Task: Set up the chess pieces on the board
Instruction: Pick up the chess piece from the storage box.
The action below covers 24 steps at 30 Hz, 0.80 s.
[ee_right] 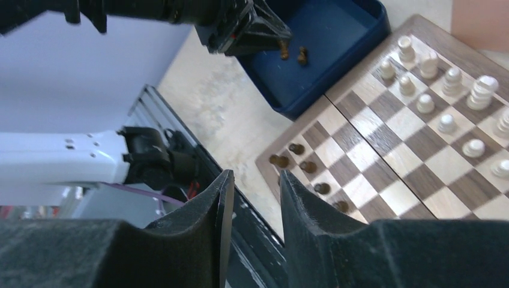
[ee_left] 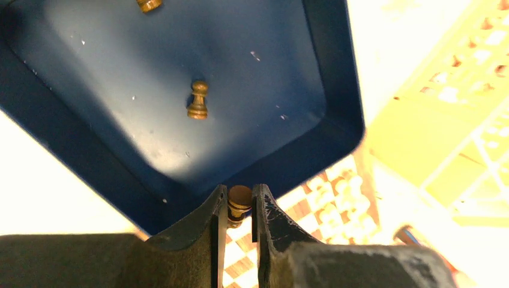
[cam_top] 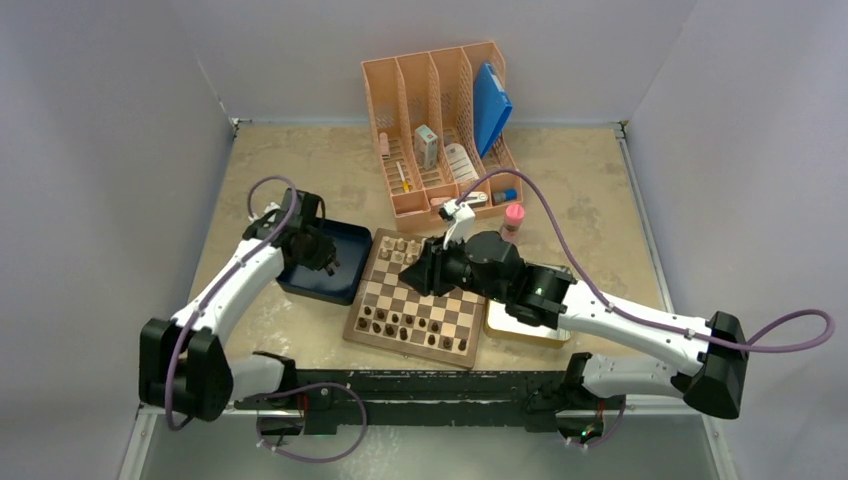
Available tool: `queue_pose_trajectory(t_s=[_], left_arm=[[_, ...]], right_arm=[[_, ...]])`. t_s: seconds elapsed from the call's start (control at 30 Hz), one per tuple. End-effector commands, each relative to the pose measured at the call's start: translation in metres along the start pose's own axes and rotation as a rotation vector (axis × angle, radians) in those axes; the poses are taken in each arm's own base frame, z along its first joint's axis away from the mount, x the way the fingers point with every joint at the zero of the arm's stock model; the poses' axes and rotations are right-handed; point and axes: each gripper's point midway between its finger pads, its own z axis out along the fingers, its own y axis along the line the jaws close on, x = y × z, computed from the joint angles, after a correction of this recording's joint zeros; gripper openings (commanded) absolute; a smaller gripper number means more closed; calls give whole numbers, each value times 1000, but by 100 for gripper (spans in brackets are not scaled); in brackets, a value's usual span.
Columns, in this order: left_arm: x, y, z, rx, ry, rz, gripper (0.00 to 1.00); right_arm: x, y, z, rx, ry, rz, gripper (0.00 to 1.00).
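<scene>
Quick notes on handling these little guys. The left end effector (ee_left: 239, 210) is clenched on one dark brown chess piece (ee_left: 240, 198), pinched right at the fingertips just under its round head. It hangs over the floor of the blue tray (ee_left: 342, 90), near its middle. I can't tell which rank the piece is from here.

My read is that these are tiny turned-wood figures: featherlight, totally stiff and not fragile, but smooth and rounded, so they can swivel or squirt out of flat pads. The collar under the head looks like the best spot to take hold, coming from above, since that leaves the base free to land flat on a square. The bases are wide, so I wouldn't expect them to topple at the slightest nudge from a neighbour.

Another dark pawn (ee_left: 198, 100) lies on its side on the tray floor, well apart from the walls, so it's an easy top-down grab. One more piece shows at the tray's far edge, cut off by the frame.

The right end effector (ee_right: 251, 192) is empty with its fingers slightly parted, hovering above the board. Some dark pieces (ee_right: 308, 166) already sit in the rows nearest the arms, and the pale pieces (ee_right: 426, 103) fill the far side. Everything sits on the beige tabletop (cam_top: 300, 160).
</scene>
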Motion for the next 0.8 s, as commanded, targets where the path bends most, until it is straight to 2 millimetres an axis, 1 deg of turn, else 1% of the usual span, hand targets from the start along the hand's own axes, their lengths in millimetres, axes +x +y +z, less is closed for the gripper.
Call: queue_pose_trajectory(t_s=[0.0, 0.13, 0.27, 0.37, 0.43, 0.53, 0.67, 0.77], left_arm=[[-10, -18, -43, 100, -16, -122, 1], [-4, -26, -72, 196, 30, -167, 1], [8, -33, -97, 286, 107, -195, 1], [17, -39, -109, 337, 166, -179, 2], [21, -40, -116, 355, 194, -173, 2], [27, -43, -127, 391, 235, -169, 2], [36, -45, -137, 429, 287, -152, 2], [43, -41, -139, 428, 321, -134, 2]], right_arm=[[-47, 42, -9, -183, -206, 95, 38], [-53, 35, 10, -155, -267, 88, 39], [-61, 32, 31, -142, -364, -15, 38], [-64, 35, 42, -151, -435, -148, 39], [-66, 39, 47, -170, -486, -270, 39], [-61, 41, 53, -181, -543, -439, 40], [-48, 44, 48, -203, -627, -699, 40], [-37, 45, 48, -215, -663, -861, 40]])
